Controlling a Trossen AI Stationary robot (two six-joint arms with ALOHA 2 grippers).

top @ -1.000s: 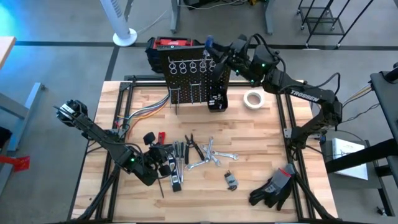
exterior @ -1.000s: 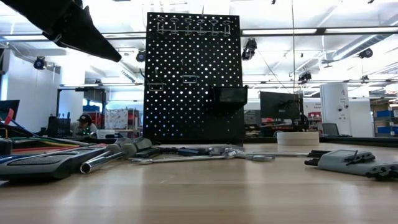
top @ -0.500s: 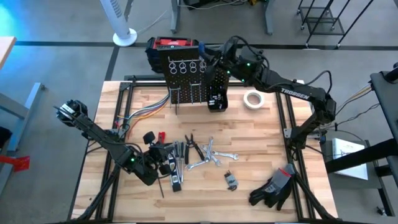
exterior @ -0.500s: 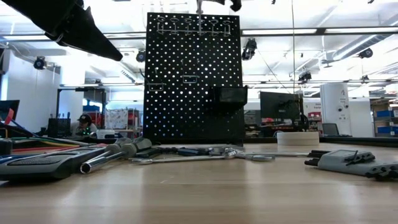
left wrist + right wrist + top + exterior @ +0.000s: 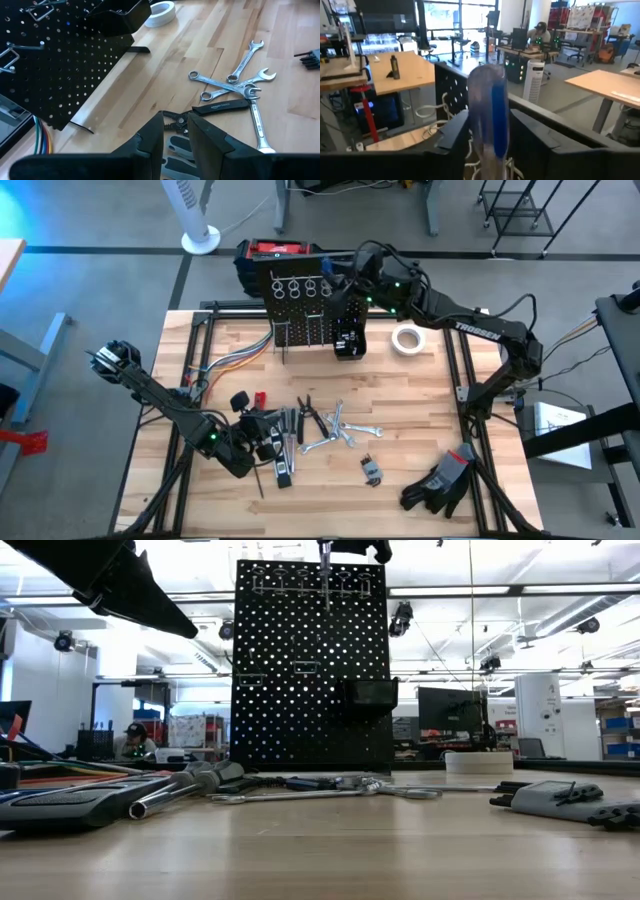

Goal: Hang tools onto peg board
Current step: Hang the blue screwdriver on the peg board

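Note:
The peg board point(image 5: 310, 310) stands upright at the table's far edge, with a row of silver ring hooks point(image 5: 305, 287) along its top. My right gripper point(image 5: 490, 127) is level above that top and open. A clear, blue-striped screwdriver handle point(image 5: 489, 110) stands upright between its fingers, with a thin gap beside it. The screwdriver's shaft point(image 5: 326, 585) points down past the ring hooks. The other tools, wrenches point(image 5: 340, 430) and pliers point(image 5: 312, 418), lie flat mid-table. My left gripper point(image 5: 175, 137) hovers over their left end with a narrow gap and nothing in it.
A white tape roll point(image 5: 406, 338) lies right of the board and a black bin point(image 5: 348, 340) hangs at its lower right. Black gloves point(image 5: 440, 480) lie at the near right corner. A red-and-black box point(image 5: 275, 250) sits behind the board. Coloured cables point(image 5: 235, 360) run over the left side.
My right gripper has gone toward the table's left edge and down onto the peg board's top, tipping to level. The screwdriver's shaft, out of sight a second ago in the low view, now reaches down across the row of ring hooks.

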